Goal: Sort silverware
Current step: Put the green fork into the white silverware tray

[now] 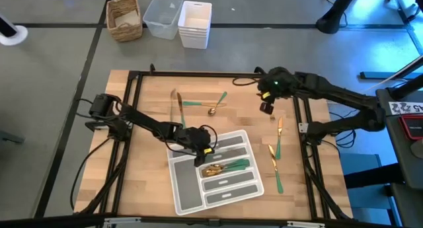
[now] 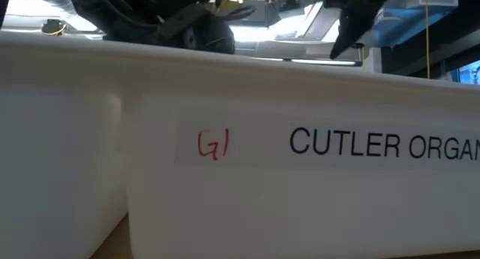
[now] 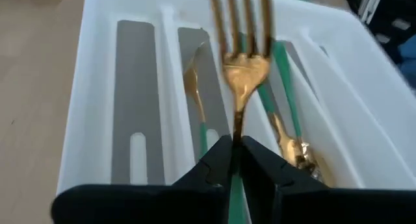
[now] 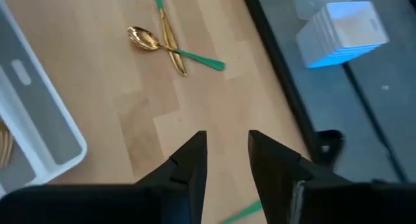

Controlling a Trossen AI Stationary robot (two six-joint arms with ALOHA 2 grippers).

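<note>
**Fork held over the tray, ready to be dropped into a slot**

The left hand (image 3: 237,149) is pinched narrow on the neck of a gold fork (image 3: 242,62), its tines pointing away from the wrist camera and the green handle running back between the fingers. From above, this hand (image 1: 200,151) hangs over the grey cutlery tray (image 1: 188,195), near its upper-left part. Below the fork, the tray's compartments already hold sorted pieces (image 1: 225,167): gold heads and green handles lying lengthwise in the middle slots, while the slot farthest to one side shows only its grey floor.

The right hand (image 4: 227,159) has its fingers partly open with nothing between them, waiting above bare table (image 1: 152,109) near the far right corner (image 1: 266,108). Beyond it, a spoon (image 4: 146,39) and a knife (image 4: 170,45) lie crossed on the wood. Further loose pieces rest to the right of the tray (image 1: 273,156), well apart from it.

My judgement: the step in hand is placing this fork. The next move calls for lining the fork up with the slot that matches its kind, lowering it close to the floor of that slot, then releasing it so that it settles flat rather than across a divider. Several pieces remain on the table, so the sorting looks roughly half done.
</note>
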